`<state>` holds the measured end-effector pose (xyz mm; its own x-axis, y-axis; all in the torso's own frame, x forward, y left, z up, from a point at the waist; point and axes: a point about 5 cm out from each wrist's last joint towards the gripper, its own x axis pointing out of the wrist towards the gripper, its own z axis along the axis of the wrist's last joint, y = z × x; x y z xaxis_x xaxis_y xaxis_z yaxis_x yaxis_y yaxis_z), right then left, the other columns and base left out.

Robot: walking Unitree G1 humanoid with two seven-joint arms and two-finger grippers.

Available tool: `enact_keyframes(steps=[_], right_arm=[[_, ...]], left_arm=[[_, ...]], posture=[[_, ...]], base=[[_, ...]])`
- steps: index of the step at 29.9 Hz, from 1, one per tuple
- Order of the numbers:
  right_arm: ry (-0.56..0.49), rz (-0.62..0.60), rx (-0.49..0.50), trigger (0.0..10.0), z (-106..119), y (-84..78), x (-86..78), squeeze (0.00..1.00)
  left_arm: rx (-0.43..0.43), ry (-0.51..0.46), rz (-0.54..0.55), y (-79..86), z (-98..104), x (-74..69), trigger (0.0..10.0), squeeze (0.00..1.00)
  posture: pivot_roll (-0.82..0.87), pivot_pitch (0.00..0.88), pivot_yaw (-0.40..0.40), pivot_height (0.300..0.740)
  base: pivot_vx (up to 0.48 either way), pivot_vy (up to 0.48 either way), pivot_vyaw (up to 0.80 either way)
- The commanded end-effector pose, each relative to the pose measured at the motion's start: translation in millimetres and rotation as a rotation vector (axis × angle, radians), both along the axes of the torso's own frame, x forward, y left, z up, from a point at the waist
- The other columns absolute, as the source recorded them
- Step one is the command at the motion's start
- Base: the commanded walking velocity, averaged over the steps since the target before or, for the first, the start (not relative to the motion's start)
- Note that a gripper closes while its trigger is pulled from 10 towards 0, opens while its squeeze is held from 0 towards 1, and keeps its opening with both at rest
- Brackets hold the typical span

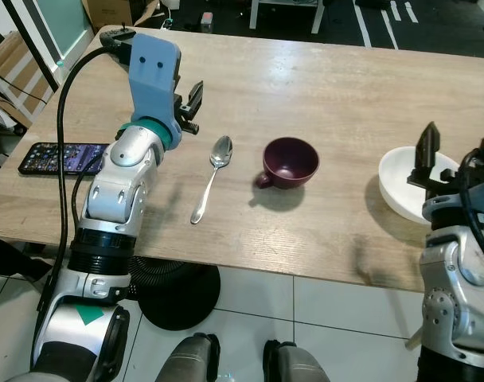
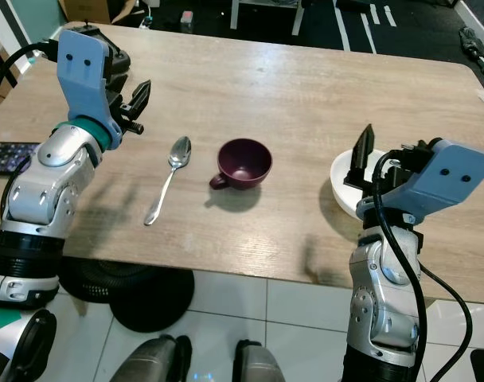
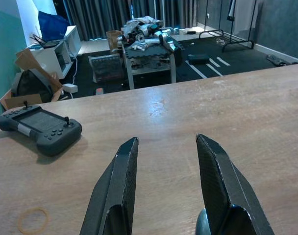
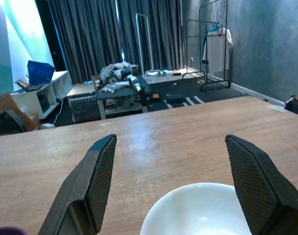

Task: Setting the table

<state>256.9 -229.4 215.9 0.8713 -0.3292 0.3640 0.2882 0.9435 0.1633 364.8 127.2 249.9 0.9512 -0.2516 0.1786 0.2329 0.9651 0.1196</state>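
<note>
crockery sits along the near side of the wooden table (image 1: 322,87), placed here relative to the maroon cup (image 1: 290,163): the spoon (image 1: 212,175) lies just to its left, bowl end away from the robot, and the white bowl (image 1: 409,185) rests well to its right near the table edge. the right gripper (image 4: 171,186) hovers over the white bowl's near rim with fingers spread wide, empty. the left gripper (image 3: 166,181) hangs left of the spoon, fingers parted, holding nothing. the white bowl looks rigid, smooth and breakable, probably slippery; pinching its rim seems the surest hold. the spoon is thin and flat, likely awkward to lift except at the handle.
</note>
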Motion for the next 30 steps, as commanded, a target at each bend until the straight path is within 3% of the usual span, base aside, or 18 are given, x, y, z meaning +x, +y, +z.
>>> enact_keyframes(steps=[1, 7, 10, 12, 14, 16, 19, 27, 30], right_arm=[[0.01, -0.026, -0.003, 10.0, -2.9, -4.0, 0.7, 0.0], [0.005, -0.034, -0.037, 10.0, -1.1, -4.5, 0.6, 0.0], [-0.006, -0.029, -0.09, 10.0, 3.0, -2.4, -3.4, 0.0], [-0.006, 0.013, -0.118, 10.0, 4.5, 1.5, -4.4, 0.0], [0.007, 0.139, -0.171, 10.0, 4.9, 11.8, -4.1, 0.0], [0.007, 0.139, -0.171, 10.0, 4.9, 11.8, -4.1, 0.0], [0.041, 0.282, -0.232, 10.0, 3.0, 21.9, -2.4, 0.0], [0.079, 0.44, -0.277, 10.0, 0.4, 29.1, 2.8, 0.0], [0.087, 0.528, -0.269, 10.0, -0.1, 41.7, 19.4, 0.0]], left_arm=[[0.004, -0.006, 0.019, 2.4, 1.4, 4.7, 10.0, 0.0], [0.0, -0.01, -0.001, -2.9, 5.3, 11.0, 10.0, 0.0], [0.013, -0.025, -0.069, -15.4, 9.8, 15.3, 10.0, 0.0], [0.013, -0.038, -0.108, -24.8, 14.3, 17.9, 10.0, 0.0], [-0.005, -0.07, -0.159, -39.2, 23.2, 21.1, 10.0, 0.0], [-0.005, -0.07, -0.159, -39.2, 23.2, 21.1, 10.0, 0.0], [-0.037, -0.095, -0.194, -52.4, 29.2, 19.7, 10.0, 0.0], [-0.02, -0.08, -0.192, -50.8, 10.9, 9.8, 10.0, 0.0], [0.0, -0.037, -0.148, -28.4, -16.6, -7.6, 10.0, 0.0]], posture=[[0.05, 0.0, 0.072, 0.74], [0.04, 0.004, 0.099, 0.74], [0.0, 0.001, 0.13, 0.74], [-0.02, 0.001, 0.134, 0.74], [-0.03, 0.0, 0.13, 0.74], [-0.03, 0.0, 0.13, 0.74], [-0.04, 0.0, 0.107, 0.74], [-0.01, 0.0, 0.081, 0.74], [0.08, 0.0, -0.017, 0.74]], base=[[0.0, 0.0, 0.0], [0.0, 0.0, 0.0], [0.0, 0.0, 0.0], [0.0, 0.0, 0.0], [0.0, 0.0, 0.0], [0.0, 0.0, 0.0], [0.0, 0.0, 0.0], [0.0, 0.0, 0.0], [0.0, 0.0, 0.0]])
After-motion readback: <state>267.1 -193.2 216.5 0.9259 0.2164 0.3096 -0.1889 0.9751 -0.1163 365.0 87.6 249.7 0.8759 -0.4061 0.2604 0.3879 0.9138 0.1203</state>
